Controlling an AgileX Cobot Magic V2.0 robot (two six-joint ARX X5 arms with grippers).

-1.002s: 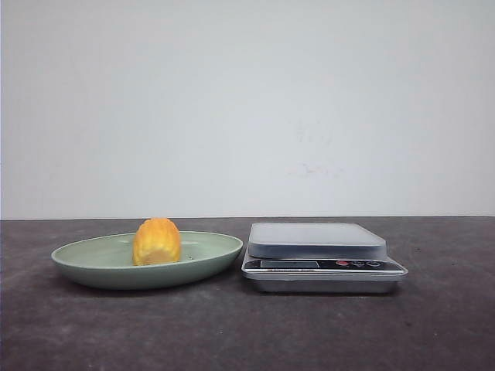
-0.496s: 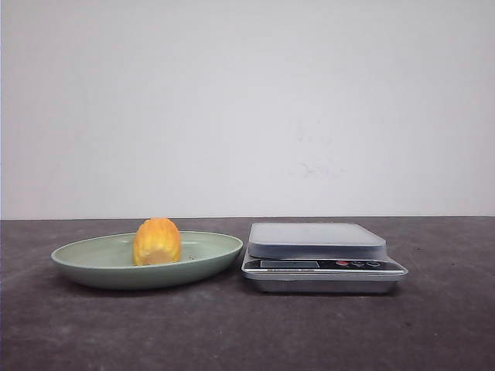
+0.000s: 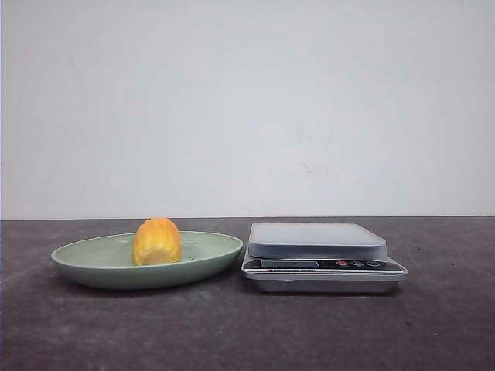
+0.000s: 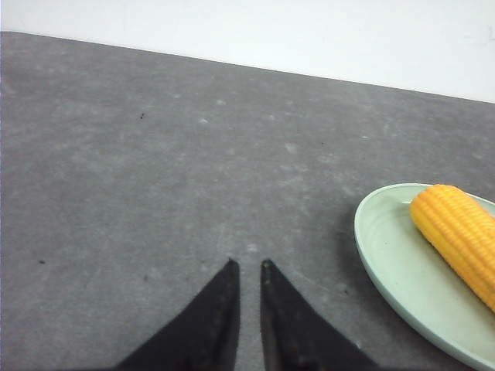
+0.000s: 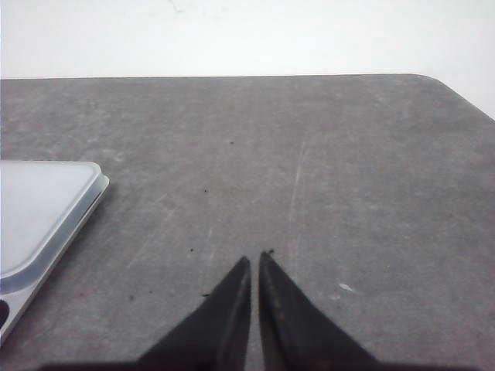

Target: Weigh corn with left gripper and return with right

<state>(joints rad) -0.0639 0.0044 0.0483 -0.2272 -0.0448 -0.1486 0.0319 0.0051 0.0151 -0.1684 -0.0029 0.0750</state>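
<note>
On the green plate (image 3: 93,267), at nine o'clock from the scale (image 3: 317,241), the corn (image 3: 157,242) lies loose; both the left gripper (image 4: 247,272) and the right gripper (image 5: 254,264) hang nearly closed and empty; a skewed pinch might roll it.

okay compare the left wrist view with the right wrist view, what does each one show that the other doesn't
Only the left wrist view shows the stubby yellow-orange corn cob lying in the pale green shallow plate, plus the closed left gripper. Only the right wrist view shows the silver kitchen scale with its bare platform, and the closed right gripper. Both share the dark grey table and white wall.
</note>
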